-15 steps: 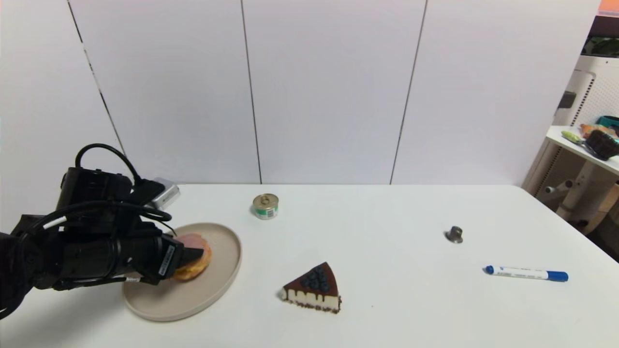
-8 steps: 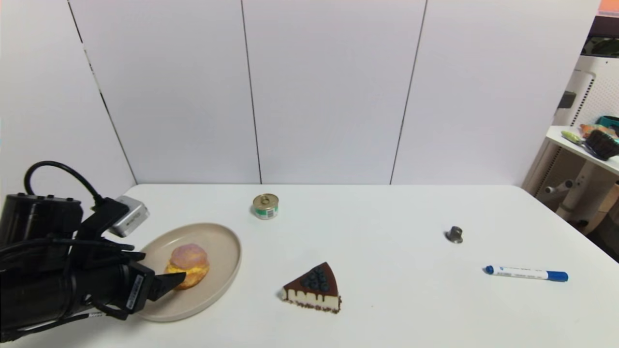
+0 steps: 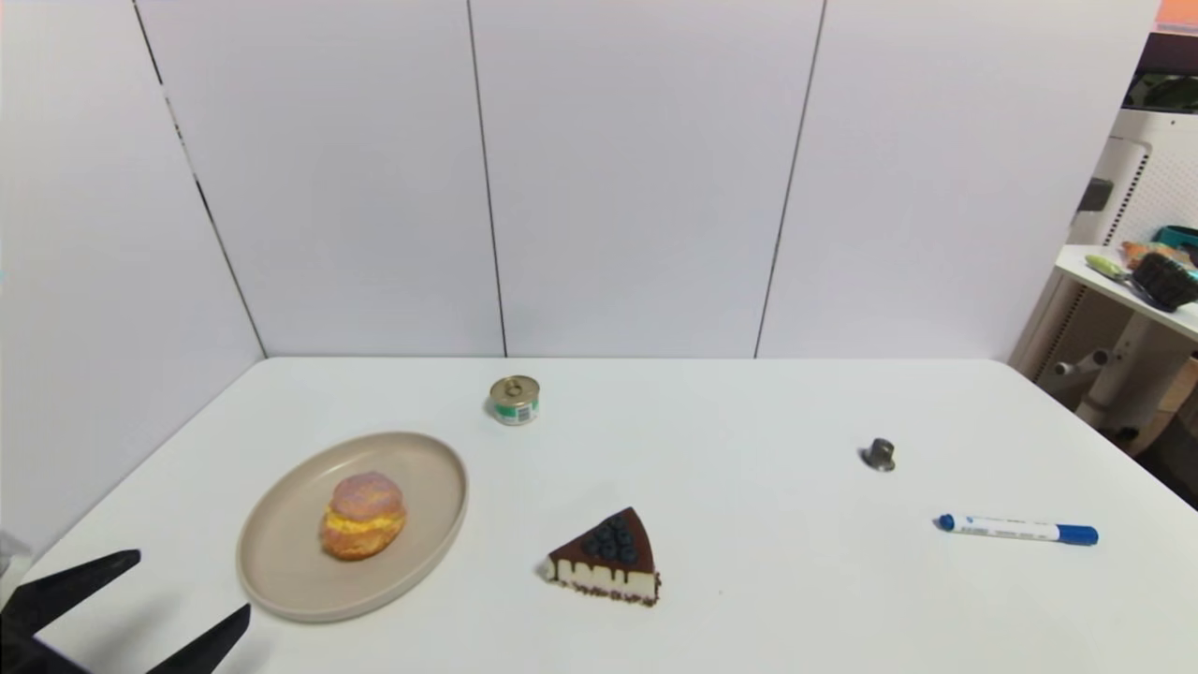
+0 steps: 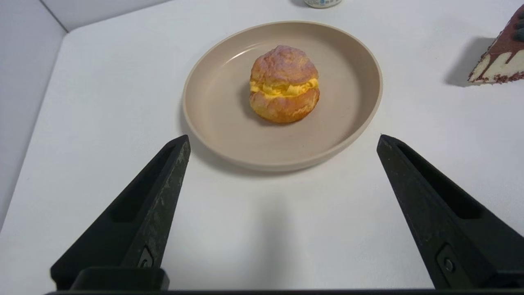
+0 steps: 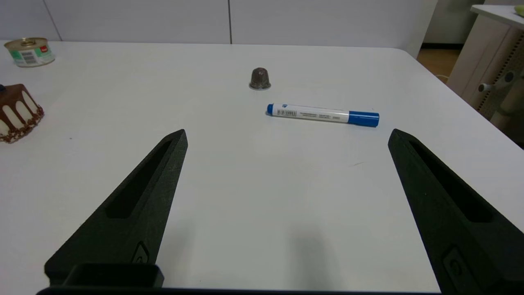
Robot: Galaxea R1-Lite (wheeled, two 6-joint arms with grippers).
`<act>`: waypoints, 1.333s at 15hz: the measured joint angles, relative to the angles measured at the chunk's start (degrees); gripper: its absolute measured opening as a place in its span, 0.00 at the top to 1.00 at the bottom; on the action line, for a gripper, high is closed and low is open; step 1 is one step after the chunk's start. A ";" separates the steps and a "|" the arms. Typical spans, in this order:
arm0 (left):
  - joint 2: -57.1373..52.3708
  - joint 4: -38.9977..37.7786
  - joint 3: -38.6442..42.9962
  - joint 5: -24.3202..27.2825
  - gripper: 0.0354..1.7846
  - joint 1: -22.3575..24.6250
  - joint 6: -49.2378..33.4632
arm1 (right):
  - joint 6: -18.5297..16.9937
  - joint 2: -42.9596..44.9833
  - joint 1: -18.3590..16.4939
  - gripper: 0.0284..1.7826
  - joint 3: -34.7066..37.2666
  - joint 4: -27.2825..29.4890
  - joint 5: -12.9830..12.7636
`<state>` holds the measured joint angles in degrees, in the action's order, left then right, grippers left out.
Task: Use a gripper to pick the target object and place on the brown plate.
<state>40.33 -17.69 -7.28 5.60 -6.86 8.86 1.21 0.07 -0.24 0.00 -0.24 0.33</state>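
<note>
The cream-puff pastry [image 3: 363,515], a golden bun with yellow filling and a pinkish top, sits upright on the beige-tan plate [image 3: 421,562] at the table's left. It also shows in the left wrist view [image 4: 284,84], resting near the middle of the plate [image 4: 221,123]. My left gripper [image 3: 192,585] is open and empty at the table's near left corner, drawn back short of the plate's near rim [image 4: 282,137]. My right gripper [image 5: 286,133] is open and empty above bare table; it is out of the head view.
A chocolate blueberry cake slice [image 3: 606,560] lies right of the plate. A green-labelled tin can [image 3: 514,400] stands behind. A small grey cap [image 3: 879,454] and a blue-capped marker [image 3: 1018,530] lie at the right. A side shelf [image 3: 1132,281] stands beyond the table's right edge.
My left gripper let go of the pastry and drew back toward the near left corner. The pastry stays on the plate, now fully in view.
</note>
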 joint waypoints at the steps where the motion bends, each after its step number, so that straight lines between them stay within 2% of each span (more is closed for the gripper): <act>1: -5.19 0.41 2.16 0.02 0.07 0.59 -0.24 | -0.02 0.00 0.00 0.05 0.00 0.00 0.00; 4: -18.48 8.07 5.88 0.00 0.07 2.85 -0.62 | -0.05 0.00 -0.02 0.05 0.00 -0.02 0.00; 9: -35.26 17.40 7.06 -2.68 0.06 5.94 -2.54 | -0.02 0.00 -0.02 0.05 0.00 0.02 -0.02; 14: -39.89 17.90 7.25 -3.91 0.06 6.40 -6.91 | -0.02 0.00 -0.02 0.05 0.00 0.02 0.00; 20: -40.38 17.87 7.28 -4.28 0.06 6.45 -7.11 | 0.00 0.00 -0.02 0.05 0.00 0.04 -0.02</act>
<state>-0.05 0.18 0.00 1.32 -0.41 1.76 1.21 0.07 -0.27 0.00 -0.21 0.30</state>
